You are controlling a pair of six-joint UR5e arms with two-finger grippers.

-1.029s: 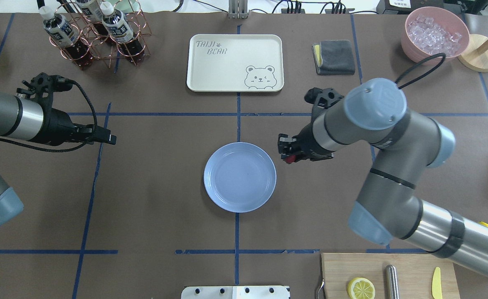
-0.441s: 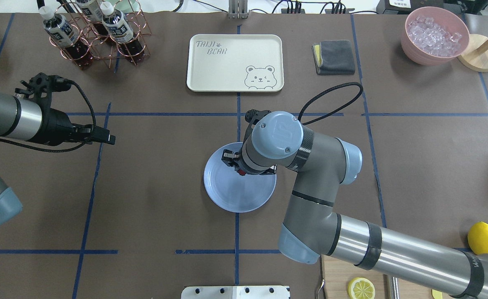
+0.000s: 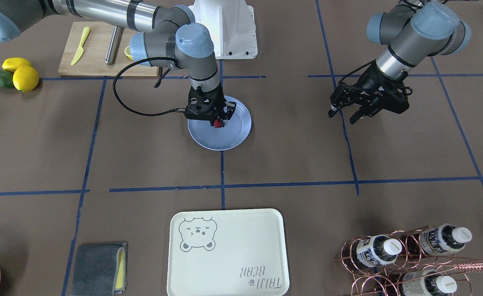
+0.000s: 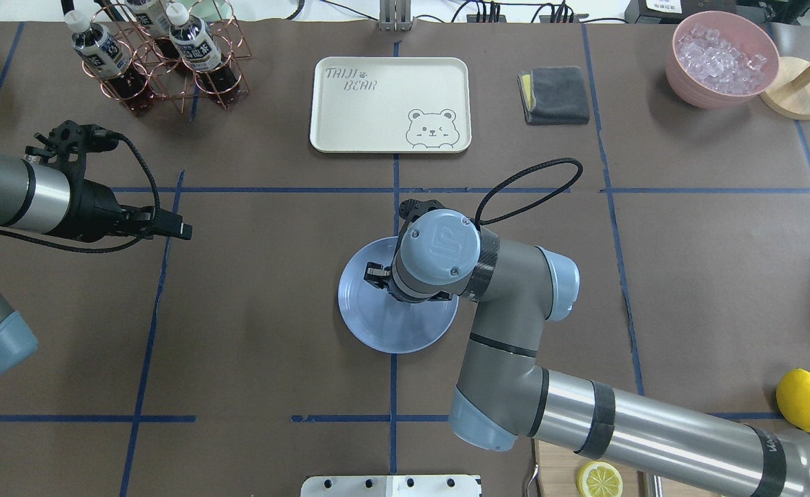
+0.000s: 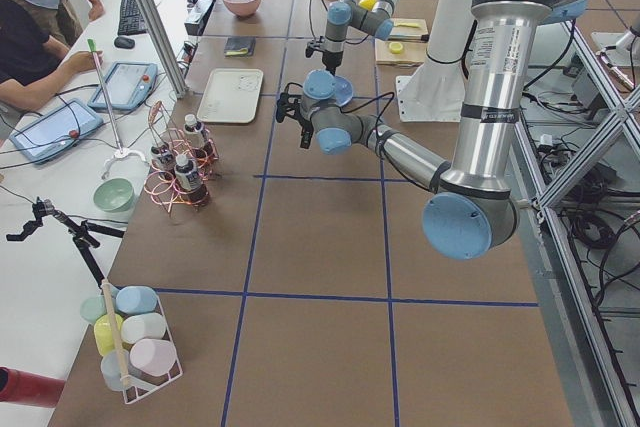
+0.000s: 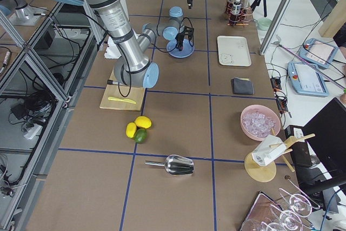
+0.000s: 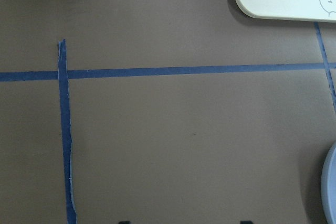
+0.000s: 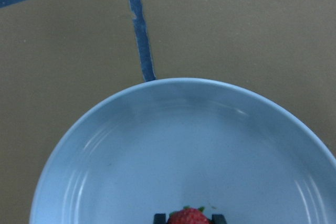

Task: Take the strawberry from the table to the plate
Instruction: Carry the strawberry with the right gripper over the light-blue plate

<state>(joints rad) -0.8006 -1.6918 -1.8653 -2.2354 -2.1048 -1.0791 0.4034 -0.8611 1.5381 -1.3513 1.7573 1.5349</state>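
**A:** What does the front-facing view show?

**B:** The right pincer (image 3: 217, 123) hangs over the light-blue plate (image 3: 236, 139), pinching the strawberry (image 3: 216, 122) between its tips. The berry sits above the plate's middle. Whether it touches the plate cannot be told. The plate lies on the brown surface (image 3: 291, 156), over a blue tape line (image 3: 222, 172). Well apart to the right, the left pincer (image 3: 342, 118) hovers spread, with nothing in it.

**A:** And the overhead view?

**B:** The right arm's wrist covers the berry. Only dark parts of the pincer show at the plate's left. The left pincer is far to the left over bare surface. A cream bear tray (image 4: 390, 103) lies beyond the plate.

**A:** The two side views?

**B:** From the left end, the far arm points down at the plate, and the berry is too small to make out. From the right end, the near arm bends down to the plate. Two lemons (image 6: 142, 122) and an avocado (image 6: 140, 136) lie together just beside a wooden cutting board (image 6: 123, 97).

**A:** The wrist cameras?

**B:** The left one shows taped surface, the tray's corner at top right and the plate's rim at the right edge. Two dark tips at the bottom edge stand apart. The right one shows the strawberry at the bottom edge, gripped between two dark fingertips (image 8: 159, 217) over the plate's inside.
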